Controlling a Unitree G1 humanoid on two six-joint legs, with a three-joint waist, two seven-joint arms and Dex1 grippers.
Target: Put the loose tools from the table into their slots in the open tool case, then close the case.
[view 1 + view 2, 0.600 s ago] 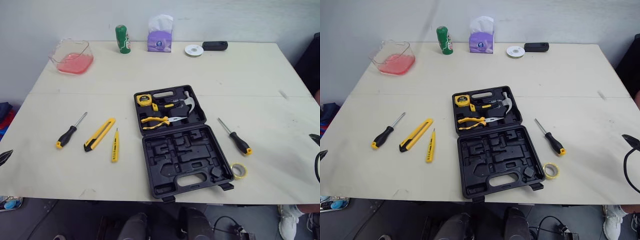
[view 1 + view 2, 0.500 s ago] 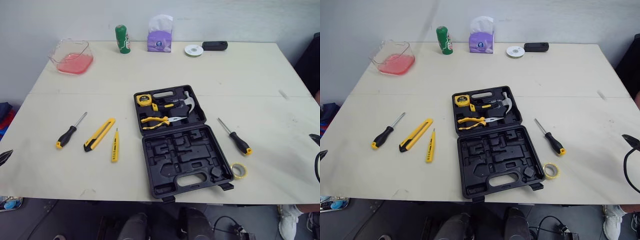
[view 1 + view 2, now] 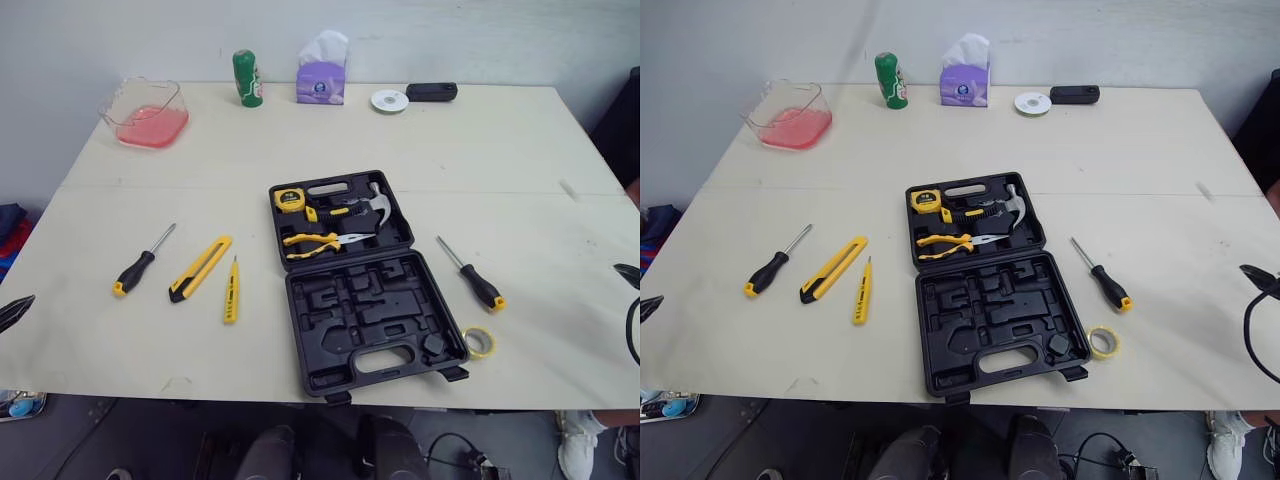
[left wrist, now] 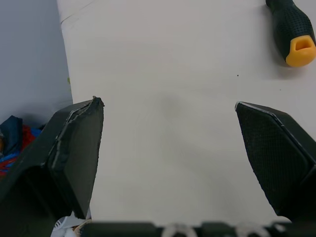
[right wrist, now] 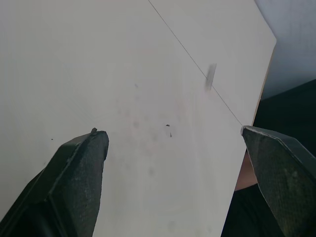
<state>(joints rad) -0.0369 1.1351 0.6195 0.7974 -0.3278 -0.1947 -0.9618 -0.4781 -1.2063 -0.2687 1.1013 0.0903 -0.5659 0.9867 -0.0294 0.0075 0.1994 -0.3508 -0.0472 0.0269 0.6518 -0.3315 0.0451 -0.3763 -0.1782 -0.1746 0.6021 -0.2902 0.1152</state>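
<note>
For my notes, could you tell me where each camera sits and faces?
Left wrist view: left wrist, along the open left gripper at the table and a screwdriver.
Right wrist view: right wrist, along the open right gripper at the table.
Left eye view: on head, forward-down at the tool case; left gripper's tip.
Right eye view: beside it; right gripper's tip.
Shared: the screwdriver, eye and left wrist views.

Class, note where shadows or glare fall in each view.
Left eye view: even light on the table, little shadow by the tool case. Left wrist view: faint soft shadow within the open left pincer. Right wrist view: no glare ahead of the open right pincer.
</note>
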